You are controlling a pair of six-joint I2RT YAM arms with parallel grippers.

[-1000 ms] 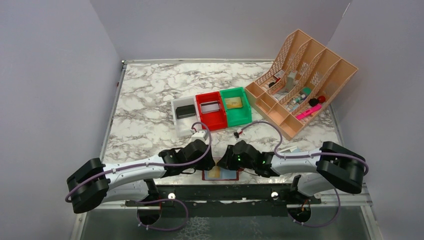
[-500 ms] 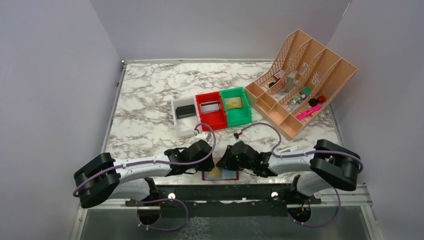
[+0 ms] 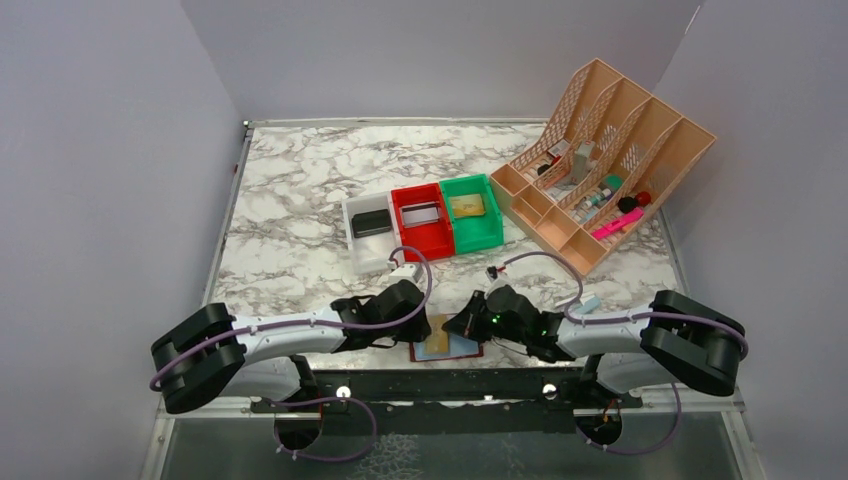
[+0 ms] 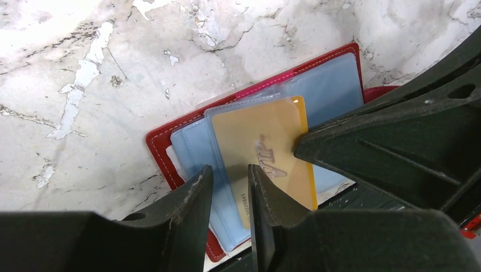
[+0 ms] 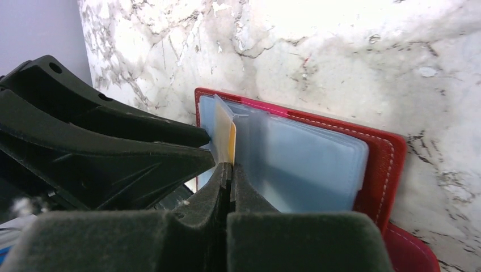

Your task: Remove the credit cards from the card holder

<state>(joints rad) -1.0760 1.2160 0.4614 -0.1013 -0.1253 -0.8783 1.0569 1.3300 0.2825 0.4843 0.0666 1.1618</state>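
Pinching end effector, right (image 5: 230, 170): jaws fully together on one edge of the gold card (image 4: 264, 147). It sits low against the bench (image 3: 290, 200), which looks like a setup for sliding the card out sideways rather than lifting it.
Left end effector (image 4: 228, 170): its fingers stand a narrow gap apart over the opposite side of the same leaf. I cannot tell whether anything is pinched between them. It is probably there to steady the holder against the pull.
Card holder (image 4: 161, 141): lies open at the bench's near edge between the two end effectors, red cover flat on the marble and light-blue pockets facing up for access.
Gold card's place: in a clear pocket (image 5: 306, 164), skewed against the holder's edges, with that leaf raised off the others.
White bin (image 3: 372, 255): mid-bench, holds a black card (image 3: 371, 223).
Red bin (image 3: 430, 240): touching the white one, holds a grey card (image 3: 421, 213).
Green bin (image 3: 480, 232): last in the row, holds a second gold card (image 3: 466, 206). With one card per bin, these look like the drop-off spots.
Organiser (image 3: 640, 150): far right, right up by the green bin, seemingly no part of this job.
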